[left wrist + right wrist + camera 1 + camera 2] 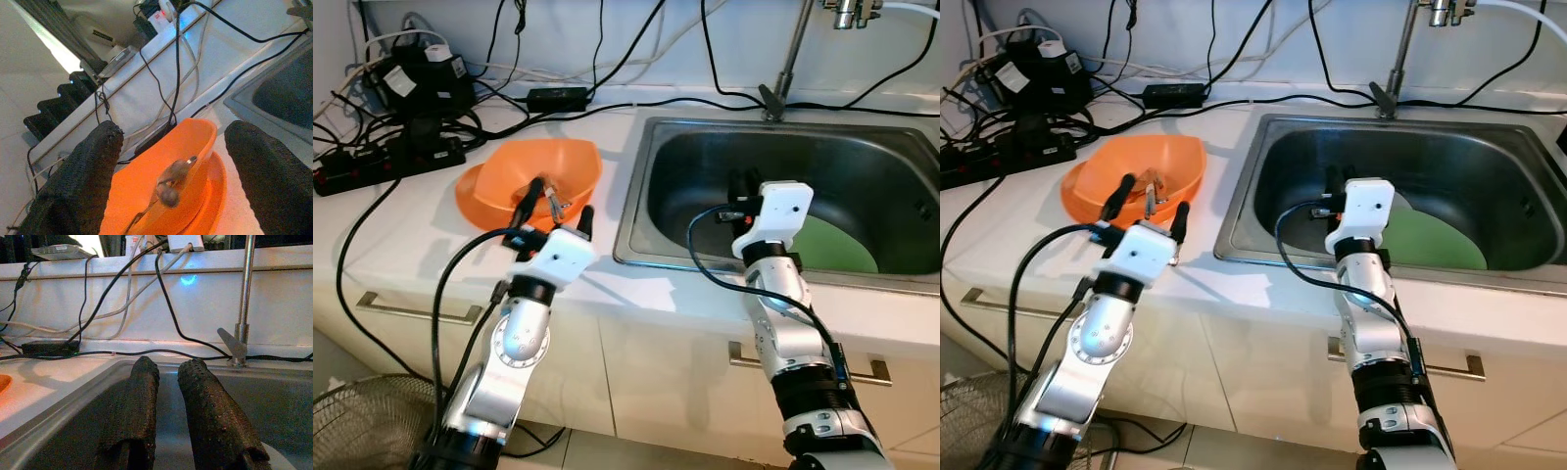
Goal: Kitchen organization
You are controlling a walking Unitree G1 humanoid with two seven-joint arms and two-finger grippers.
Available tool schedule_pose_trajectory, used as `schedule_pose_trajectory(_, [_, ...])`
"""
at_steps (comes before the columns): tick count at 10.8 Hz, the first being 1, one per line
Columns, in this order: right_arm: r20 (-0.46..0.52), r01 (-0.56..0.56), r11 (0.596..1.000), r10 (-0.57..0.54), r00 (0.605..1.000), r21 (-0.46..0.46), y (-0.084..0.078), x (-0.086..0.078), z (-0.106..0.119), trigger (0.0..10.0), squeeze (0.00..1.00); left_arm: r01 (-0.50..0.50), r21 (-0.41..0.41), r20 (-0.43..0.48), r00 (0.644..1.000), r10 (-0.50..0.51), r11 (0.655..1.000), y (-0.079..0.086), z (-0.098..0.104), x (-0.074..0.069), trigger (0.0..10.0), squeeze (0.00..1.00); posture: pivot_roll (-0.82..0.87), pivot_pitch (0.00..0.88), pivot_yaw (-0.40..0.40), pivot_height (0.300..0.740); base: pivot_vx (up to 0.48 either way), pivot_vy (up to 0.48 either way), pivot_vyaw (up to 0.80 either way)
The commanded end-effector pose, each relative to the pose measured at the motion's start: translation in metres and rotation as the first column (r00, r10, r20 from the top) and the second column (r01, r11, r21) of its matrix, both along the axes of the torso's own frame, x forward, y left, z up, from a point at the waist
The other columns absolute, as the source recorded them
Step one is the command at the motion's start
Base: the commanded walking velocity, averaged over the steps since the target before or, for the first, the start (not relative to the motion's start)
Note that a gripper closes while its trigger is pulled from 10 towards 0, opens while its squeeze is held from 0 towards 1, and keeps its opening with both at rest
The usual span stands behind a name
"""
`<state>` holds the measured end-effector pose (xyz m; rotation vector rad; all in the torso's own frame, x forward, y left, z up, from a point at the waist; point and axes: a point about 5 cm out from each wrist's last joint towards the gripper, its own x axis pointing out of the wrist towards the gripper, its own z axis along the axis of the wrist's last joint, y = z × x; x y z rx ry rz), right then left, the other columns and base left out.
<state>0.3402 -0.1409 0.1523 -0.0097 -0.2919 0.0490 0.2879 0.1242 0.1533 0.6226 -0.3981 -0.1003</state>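
The white stone surface (431, 230) carries an orange plastic bowl (570, 164) on an orange plate (475, 196), black power strips (386, 162) tangled with black cables (607, 103), and an inset steel sink (651, 132).

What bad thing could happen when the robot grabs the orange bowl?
1. The spoon lies loose in the orange bowl; if the open left gripper tips the bowl, it may slide out.
2. The bowl rests on an orange plate, so gripping the rim might drag or lift only one of them.
3. Black cables run across the counter beside the bowl and could snag the arm.
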Motion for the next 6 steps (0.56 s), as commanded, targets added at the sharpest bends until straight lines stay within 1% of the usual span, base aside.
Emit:
schedule_pose_trajectory(1, [0.004, -0.002, 1.0, 0.002, 1.0, 0.005, 0.0004, 0.0016, 0.0011, 10.0, 0.0, 0.002, 0.014, 0.013, 1.0, -0.002, 1.0, -0.0009, 0.0, 0.0018, 1.1, 0.0, 0.1, 0.0, 0.065, 0.74, 0.0, 0.0, 0.0])
schedule_pose_trajectory(2, [0.003, 0.0, 1.0, 0.0, 1.0, 0.002, -0.0008, 0.0018, 0.0006, 10.0, 0.0, 0.009, 0.02, 0.015, 1.0, -0.01, 1.0, -0.0021, -0.0001, 0.0022, 0.0, 0.0, 0.1, 0.0, 0.064, 0.74, 0.0, 0.0, 0.0])
schedule_pose_trajectory(6, [0.0, -0.006, 1.0, 0.006, 1.0, 0.002, 0.0011, 0.0022, 0.0003, 10.0, 0.0, 0.014, 0.027, 0.016, 1.0, -0.015, 1.0, -0.0022, -0.0019, 0.0011, 0.0, 0.0, 0.1, 0.0, 0.061, 0.74, 0.0, 0.0, 0.0])
